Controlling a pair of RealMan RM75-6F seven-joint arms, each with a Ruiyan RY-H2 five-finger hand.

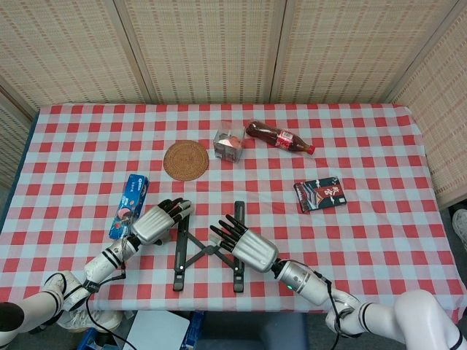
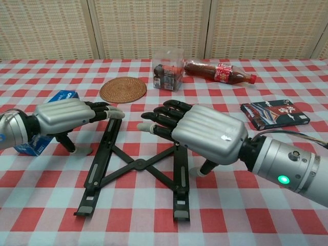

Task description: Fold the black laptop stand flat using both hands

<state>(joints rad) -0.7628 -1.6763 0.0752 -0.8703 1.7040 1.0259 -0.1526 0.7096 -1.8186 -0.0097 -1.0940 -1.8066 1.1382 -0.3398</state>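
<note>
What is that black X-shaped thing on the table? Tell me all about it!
The laptop stand is black: two long rails joined by crossed bars that pivot in the middle. It lies spread open on the checkered tablecloth. The left hand reaches over one rail's far end, the right hand over the other's.

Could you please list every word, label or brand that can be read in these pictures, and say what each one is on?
Blue snack box: white lettering, too small to read with confidence.
Cola bottle: red label with white script, too blurred to read.
Dark packet: white and red characters, not legible.
Clear box: no readable text.
Black laptop stand and both hands: no lettering visible.
</note>
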